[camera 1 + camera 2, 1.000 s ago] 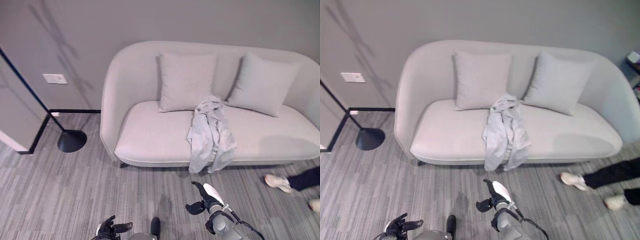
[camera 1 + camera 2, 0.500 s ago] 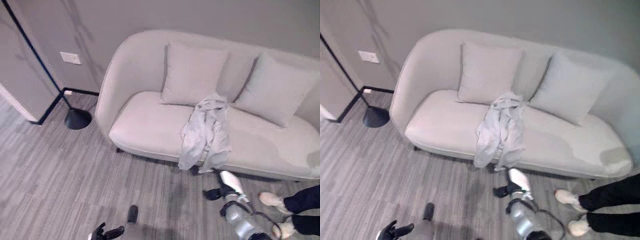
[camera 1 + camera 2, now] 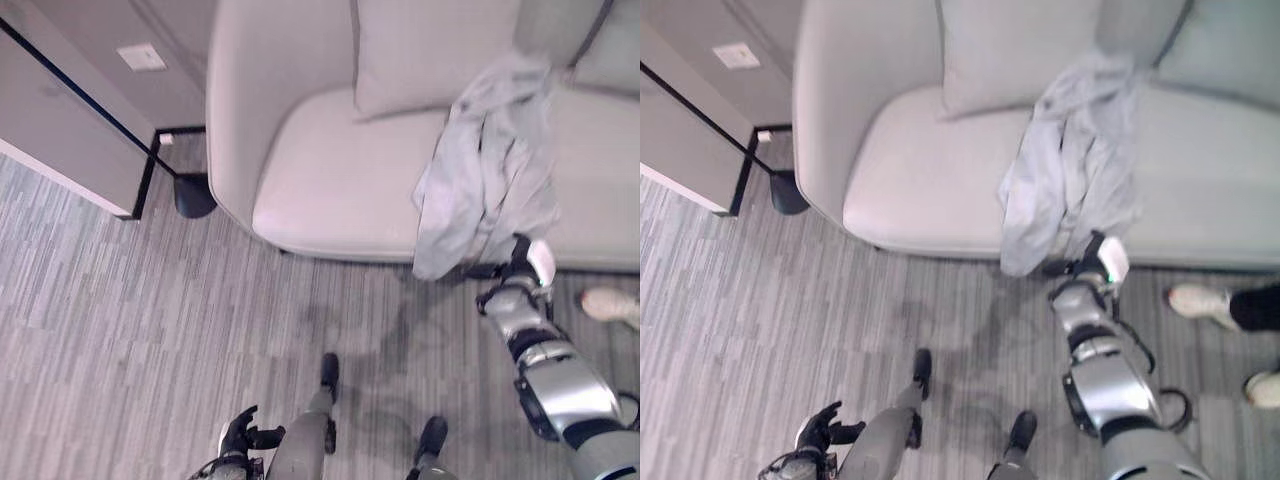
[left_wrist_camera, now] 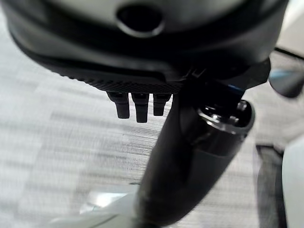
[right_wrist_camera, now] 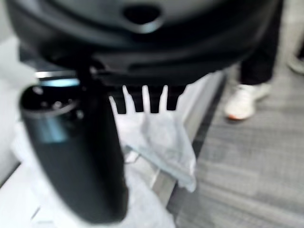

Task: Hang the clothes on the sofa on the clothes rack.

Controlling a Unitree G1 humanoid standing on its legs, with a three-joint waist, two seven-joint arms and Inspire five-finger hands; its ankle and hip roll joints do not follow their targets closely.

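Right hand [image 3: 522,262] open at the garment's [image 3: 490,170] hem (left hand [image 3: 240,436] low, relaxed).

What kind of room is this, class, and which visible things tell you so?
Probably a living room or lounge: a pale sofa with cushions, a floor lamp's dark base beside it, and a grey garment draped over the seat.

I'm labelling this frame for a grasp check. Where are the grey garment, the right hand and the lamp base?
grey garment [image 3: 490,165], left eye view, middle of the draped cloth.
right hand [image 3: 522,262], left eye view, on the dark hand by the garment's lower edge.
lamp base [image 3: 194,196], left eye view, on its dark dome.
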